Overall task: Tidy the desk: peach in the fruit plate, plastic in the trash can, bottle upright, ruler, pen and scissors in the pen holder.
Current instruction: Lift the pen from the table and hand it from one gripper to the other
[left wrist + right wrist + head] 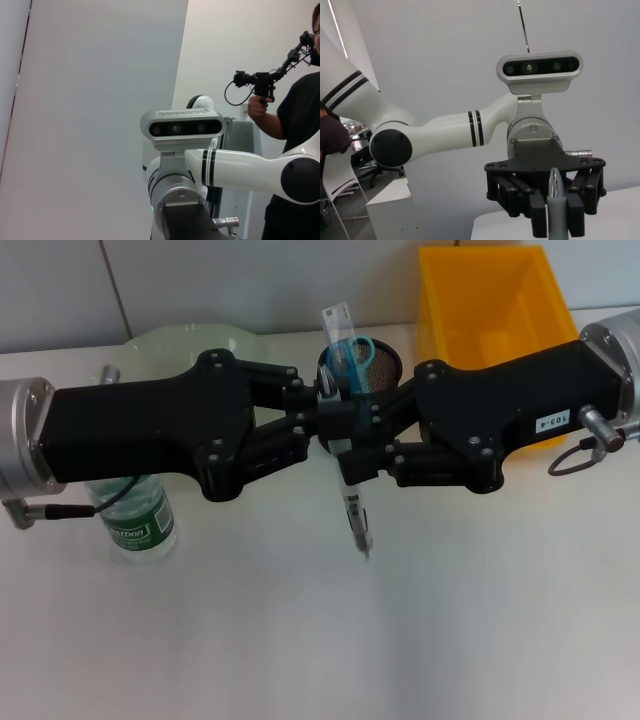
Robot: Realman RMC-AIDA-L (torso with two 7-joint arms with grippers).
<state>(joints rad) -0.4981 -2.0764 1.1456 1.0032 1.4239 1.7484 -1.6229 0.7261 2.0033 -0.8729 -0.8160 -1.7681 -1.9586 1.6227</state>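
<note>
Both arms meet over the desk's middle. The pen [356, 515] is held tip-up at the point where the two grippers meet. In the right wrist view, my left gripper [557, 220] faces the camera, shut on the pen [555, 187]. My left gripper [322, 422] reaches in from the left and my right gripper [350, 440] from the right. Just behind them stands the black mesh pen holder [378, 368] with the blue-handled scissors [352, 352] and the clear ruler [337, 320] in it. The bottle [140, 518] stands upright under my left arm. Peach and plastic are out of view.
A pale green fruit plate [180, 345] sits at the back left. The yellow trash can [440, 310] stands at the back right, beside the pen holder. The left wrist view shows only my right arm's wrist camera [181, 129] and a person [295, 125] farther off.
</note>
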